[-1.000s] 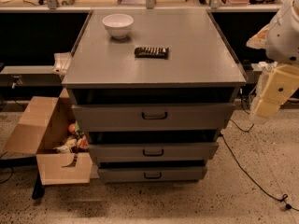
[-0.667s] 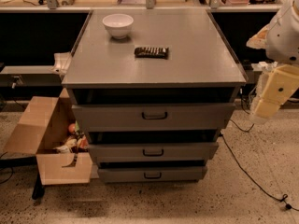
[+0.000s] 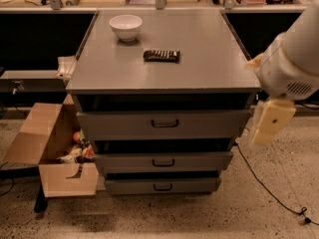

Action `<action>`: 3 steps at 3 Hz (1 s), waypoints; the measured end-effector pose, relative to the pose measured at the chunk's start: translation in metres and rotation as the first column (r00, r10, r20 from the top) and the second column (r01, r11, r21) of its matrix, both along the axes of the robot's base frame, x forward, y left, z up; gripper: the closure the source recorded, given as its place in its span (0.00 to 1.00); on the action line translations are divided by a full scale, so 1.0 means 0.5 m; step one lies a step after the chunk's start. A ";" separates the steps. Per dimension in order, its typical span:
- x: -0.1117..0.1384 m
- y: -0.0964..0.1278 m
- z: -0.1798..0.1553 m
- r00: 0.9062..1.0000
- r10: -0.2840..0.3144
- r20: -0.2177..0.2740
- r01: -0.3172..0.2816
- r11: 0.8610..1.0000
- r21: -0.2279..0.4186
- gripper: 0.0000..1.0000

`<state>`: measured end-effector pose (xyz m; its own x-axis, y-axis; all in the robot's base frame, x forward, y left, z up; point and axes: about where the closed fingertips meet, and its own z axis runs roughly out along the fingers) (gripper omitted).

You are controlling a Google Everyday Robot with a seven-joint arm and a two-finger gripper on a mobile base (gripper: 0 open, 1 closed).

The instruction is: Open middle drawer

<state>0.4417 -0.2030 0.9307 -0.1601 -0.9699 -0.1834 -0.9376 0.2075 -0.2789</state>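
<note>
The grey cabinet (image 3: 164,73) has three stacked drawers. The middle drawer (image 3: 199,162) is a shallow grey front with a small dark loop handle (image 3: 163,163) at its centre, and it looks shut. A taller drawer front (image 3: 114,125) sits above it and a narrower one (image 3: 134,185) below. My gripper (image 3: 270,122) hangs from the white arm (image 3: 294,59) at the right, beside the cabinet's right edge at about the height of the top drawer. It is apart from the handle and touches nothing.
A white bowl (image 3: 125,26) and a dark flat bar (image 3: 161,56) lie on the cabinet top. An open cardboard box (image 3: 50,148) with clutter stands on the floor at the left. A black cable (image 3: 269,188) runs over the speckled floor at the right. Benches stand behind.
My arm and gripper have moved a little down and to the left, nearer the cabinet's right side. The drawers have not moved.
</note>
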 end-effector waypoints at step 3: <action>0.006 0.056 -0.303 0.992 0.105 -0.065 -0.101 0.993 0.069 0.00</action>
